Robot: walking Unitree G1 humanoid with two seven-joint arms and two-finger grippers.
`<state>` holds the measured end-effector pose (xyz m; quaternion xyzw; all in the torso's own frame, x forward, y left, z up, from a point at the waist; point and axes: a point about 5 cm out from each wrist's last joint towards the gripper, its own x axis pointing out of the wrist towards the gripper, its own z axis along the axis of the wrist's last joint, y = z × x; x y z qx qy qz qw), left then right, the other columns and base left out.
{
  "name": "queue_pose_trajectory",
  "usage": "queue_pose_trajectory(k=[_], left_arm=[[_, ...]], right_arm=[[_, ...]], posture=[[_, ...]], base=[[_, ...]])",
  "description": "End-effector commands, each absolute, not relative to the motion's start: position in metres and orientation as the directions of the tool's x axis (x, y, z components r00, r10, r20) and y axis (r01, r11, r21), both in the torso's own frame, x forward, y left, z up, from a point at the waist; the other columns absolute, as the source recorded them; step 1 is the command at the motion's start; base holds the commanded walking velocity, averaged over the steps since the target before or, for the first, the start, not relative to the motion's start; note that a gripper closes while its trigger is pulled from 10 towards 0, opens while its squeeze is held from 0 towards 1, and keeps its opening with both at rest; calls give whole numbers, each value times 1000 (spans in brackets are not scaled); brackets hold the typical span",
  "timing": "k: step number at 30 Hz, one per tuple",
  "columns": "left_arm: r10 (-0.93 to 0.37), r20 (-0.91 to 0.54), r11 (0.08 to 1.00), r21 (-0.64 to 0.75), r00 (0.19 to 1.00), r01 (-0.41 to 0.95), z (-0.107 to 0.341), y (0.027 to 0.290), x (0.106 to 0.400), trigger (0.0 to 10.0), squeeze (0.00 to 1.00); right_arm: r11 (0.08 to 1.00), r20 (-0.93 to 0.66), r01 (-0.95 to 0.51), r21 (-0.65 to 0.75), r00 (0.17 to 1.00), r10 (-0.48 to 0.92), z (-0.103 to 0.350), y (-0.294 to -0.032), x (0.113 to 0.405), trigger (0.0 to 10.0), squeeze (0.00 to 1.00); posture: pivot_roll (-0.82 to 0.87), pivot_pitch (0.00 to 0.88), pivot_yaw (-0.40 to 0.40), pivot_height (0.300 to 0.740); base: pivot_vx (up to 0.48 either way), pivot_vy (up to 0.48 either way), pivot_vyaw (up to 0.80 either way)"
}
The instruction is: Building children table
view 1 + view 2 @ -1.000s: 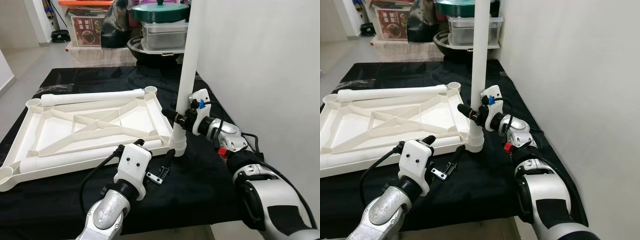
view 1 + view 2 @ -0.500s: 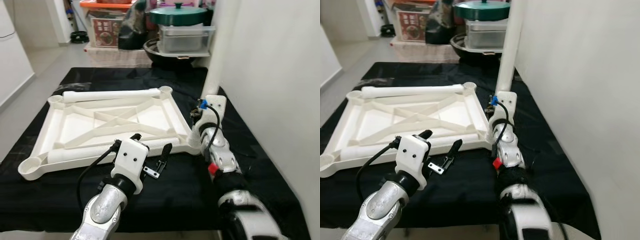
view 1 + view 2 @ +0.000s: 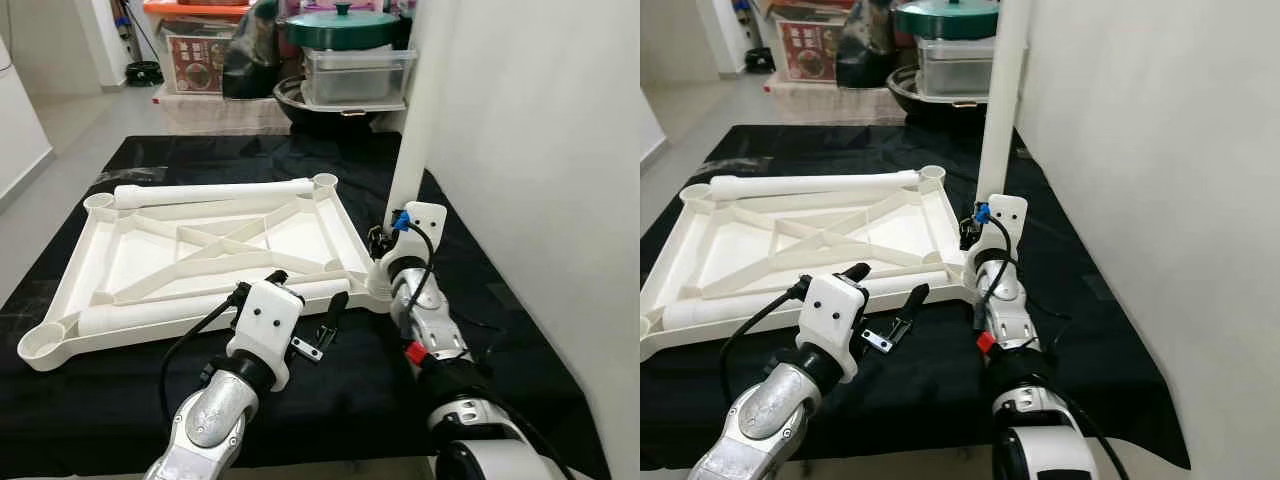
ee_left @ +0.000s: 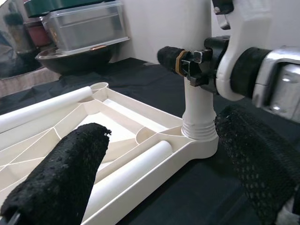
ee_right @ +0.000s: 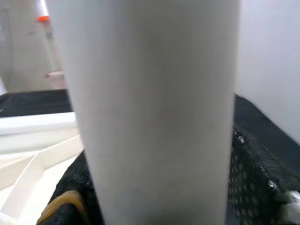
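Gripping the upright leg (image 3: 412, 140) just above its threaded base, your right pincer (image 3: 380, 243) is closed around it at the near right corner socket of the inverted tabletop (image 3: 210, 250) on the black counter (image 3: 480, 300). Your left pincer (image 3: 305, 320) hovers spread and empty just before that corner. One leg stands seated, apparently; two legs (image 3: 215, 192) lie in the frame unfitted.

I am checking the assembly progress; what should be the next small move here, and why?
Probably the right gripper should twist the upright white plastic leg tighter: it grips the leg just above the threaded collar seated in the white tabletop's corner socket. Left gripper hovers open nearby.
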<state>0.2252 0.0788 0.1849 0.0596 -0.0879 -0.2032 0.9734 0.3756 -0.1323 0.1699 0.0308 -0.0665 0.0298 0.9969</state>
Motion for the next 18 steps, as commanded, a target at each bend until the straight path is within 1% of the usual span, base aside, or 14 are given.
queue_pose_trajectory(k=[1,2,3,4,5,6,7,10,11,12,13,14,17,18], left_arm=[[-411,140,907,159,901,389,183,79,225,10000,0],[-411,138,907,159,901,389,182,79,225,10000,0],[-411,138,907,159,901,389,182,79,225,10000,0],[-410,137,908,157,902,388,182,79,225,10000,0],[-406,136,910,155,904,385,181,79,225,10000,0],[-402,133,911,157,906,382,181,80,226,10000,0],[-402,133,911,157,906,382,181,80,226,10000,0],[-399,133,912,157,907,378,180,80,227,10000,0],[-399,133,912,157,907,378,180,80,227,10000,0],[-400,134,912,157,907,379,180,80,227,10000,0],[-400,134,912,157,907,379,180,80,227,10000,0],[-400,135,912,157,906,379,181,80,227,10000,0],[-396,136,913,161,908,374,181,82,227,10000,0],[-395,136,914,164,909,372,182,82,227,10000,0]], right_arm=[[993,131,-112,23,985,108,166,-131,373,10000,0],[984,112,-174,46,979,168,165,-134,373,10000,0],[984,112,-174,46,979,168,165,-134,373,10000,0],[969,103,-233,80,969,224,167,-138,376,10000,0],[935,108,-335,118,940,323,170,-140,377,10000,0],[892,108,-433,127,900,422,174,-141,379,10000,0],[892,108,-433,127,900,422,174,-141,379,10000,0],[810,86,-578,99,816,572,179,-139,384,10000,0],[810,86,-578,99,816,572,179,-139,384,10000,0],[787,75,-612,81,791,608,181,-138,385,10000,0],[787,75,-612,81,791,608,181,-138,385,10000,0],[770,68,-634,69,774,630,183,-138,386,10000,0],[676,39,-736,42,677,735,193,-130,389,10000,0],[654,18,-756,13,654,756,196,-127,389,10000,0]], posture=[[109,0,-43,740],[114,0,-46,740],[114,0,-46,740],[116,0,-47,740],[117,0,-48,740],[118,0,-47,740],[118,0,-47,740],[119,2,-44,740],[119,2,-44,740],[122,0,-49,740],[122,0,-49,740],[123,0,-50,740],[134,3,-52,740],[136,4,-53,740]], base=[[0,0,0],[0,0,0],[0,0,0],[0,0,0],[0,0,0],[0,0,0],[0,0,0],[0,0,0],[0,0,0],[0,0,0],[0,0,0],[0,0,0],[0,0,0],[0,0,0]])
